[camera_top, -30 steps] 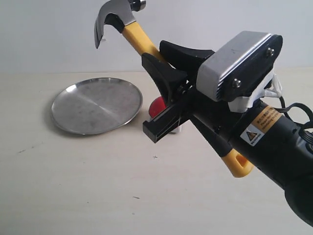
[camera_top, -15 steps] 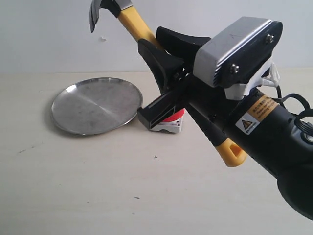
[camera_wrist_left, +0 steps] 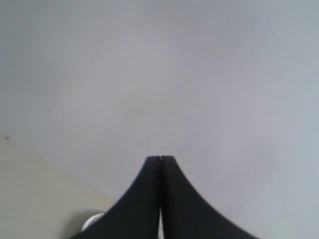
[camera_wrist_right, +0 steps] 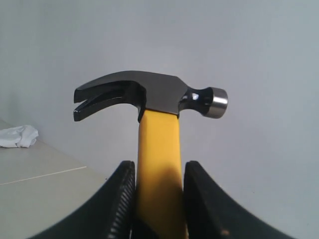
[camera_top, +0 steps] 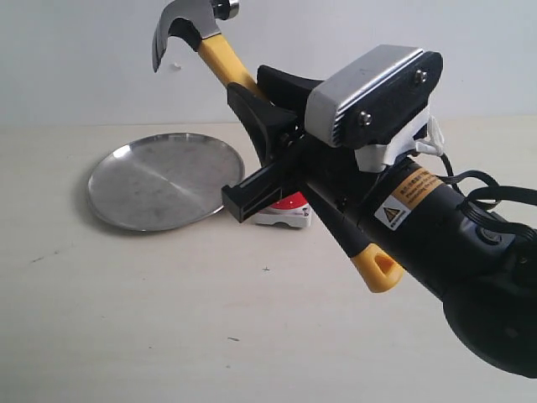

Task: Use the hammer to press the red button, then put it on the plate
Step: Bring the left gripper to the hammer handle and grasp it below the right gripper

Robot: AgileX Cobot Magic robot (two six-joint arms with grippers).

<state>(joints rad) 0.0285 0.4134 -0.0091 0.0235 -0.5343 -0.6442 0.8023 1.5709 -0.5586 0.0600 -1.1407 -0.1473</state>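
My right gripper is shut on the hammer at its yellow handle and holds it raised and tilted, dark head up near the wall. The yellow handle end sticks out below the arm. In the right wrist view the gripper clamps the handle, with the hammer head above the fingers. The red button sits on the table, mostly hidden behind the gripper body. The plate lies empty to the button's left. My left gripper is shut on nothing and faces the wall.
The right arm fills the right side of the exterior view. A white crumpled thing lies on the table in the right wrist view. The beige table stretches toward the front.
The right arm has shifted left and a little lower with the hammer. The hammer head first rose toward the frame top, then came back down slightly. More of the button's base shows.
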